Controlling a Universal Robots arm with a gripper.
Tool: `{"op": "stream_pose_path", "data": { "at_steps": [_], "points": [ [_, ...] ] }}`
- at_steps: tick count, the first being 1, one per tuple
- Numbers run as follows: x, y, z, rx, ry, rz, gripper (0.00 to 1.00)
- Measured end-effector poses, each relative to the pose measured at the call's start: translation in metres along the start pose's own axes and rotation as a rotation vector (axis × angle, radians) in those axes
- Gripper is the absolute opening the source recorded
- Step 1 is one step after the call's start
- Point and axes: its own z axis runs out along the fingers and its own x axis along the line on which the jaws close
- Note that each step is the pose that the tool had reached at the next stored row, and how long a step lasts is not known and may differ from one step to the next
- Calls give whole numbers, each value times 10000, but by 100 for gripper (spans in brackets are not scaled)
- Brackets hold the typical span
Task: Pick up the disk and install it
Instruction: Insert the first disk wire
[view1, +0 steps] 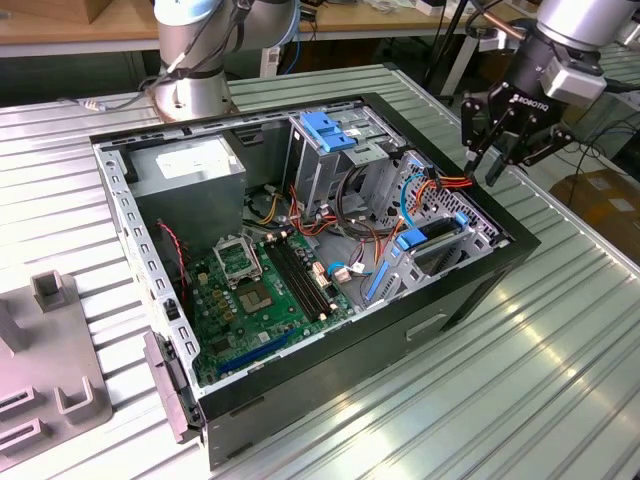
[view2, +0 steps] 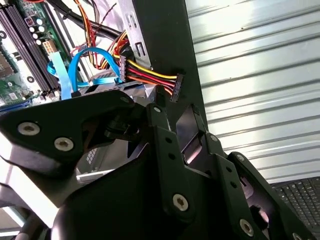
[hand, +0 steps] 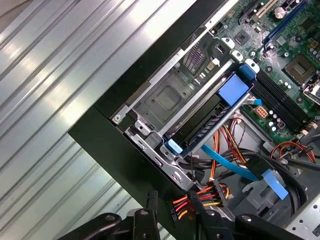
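Note:
The disk stands on edge in a slot of the grey drive cage, at the corner of the open computer case. It shows a dark side with a blue rail along it, and its label is hidden. In the exterior view the disk lies below a blue handle. My gripper hangs above the case's rim on the exterior view's right, a short way beyond the disk. It is open and holds nothing. In the first wrist view the gripper straddles the case wall, with its fingertips apart.
A bundle of red, yellow and orange wires with a black plug lies just inside the wall near the gripper. A blue flat cable runs beside it. The motherboard, a grey power supply and a grey fixture lie further off.

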Motion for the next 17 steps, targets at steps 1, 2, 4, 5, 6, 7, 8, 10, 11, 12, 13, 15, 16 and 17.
{"op": "stream_pose_path", "data": {
  "at_steps": [1, 2, 4, 5, 6, 7, 8, 10, 11, 12, 13, 15, 16, 17],
  "points": [
    [-1, -2, 5, 15, 15, -137, 37],
    [-3, -4, 11, 26, 31, -347, 37],
    [-9, -9, 18, 33, 55, -641, 37],
    [-18, -18, 30, 39, 63, -776, 37],
    [-38, -38, 43, 43, 75, -894, 37],
    [-51, -52, 51, 48, 80, -942, 37],
    [-67, -69, 58, 50, 85, -989, 37],
    [-122, -129, 72, 49, 98, -1084, 37],
    [-137, -145, 74, 42, 107, -1103, 37],
    [-147, -155, 77, 33, 117, -1120, 37],
    [-149, -157, 78, 25, 125, -1128, 37],
    [-149, -157, 78, 24, 125, -1130, 37],
    [-149, -157, 78, 24, 126, -1130, 37],
    [-149, -157, 78, 24, 126, -1130, 37]
  ]
}}
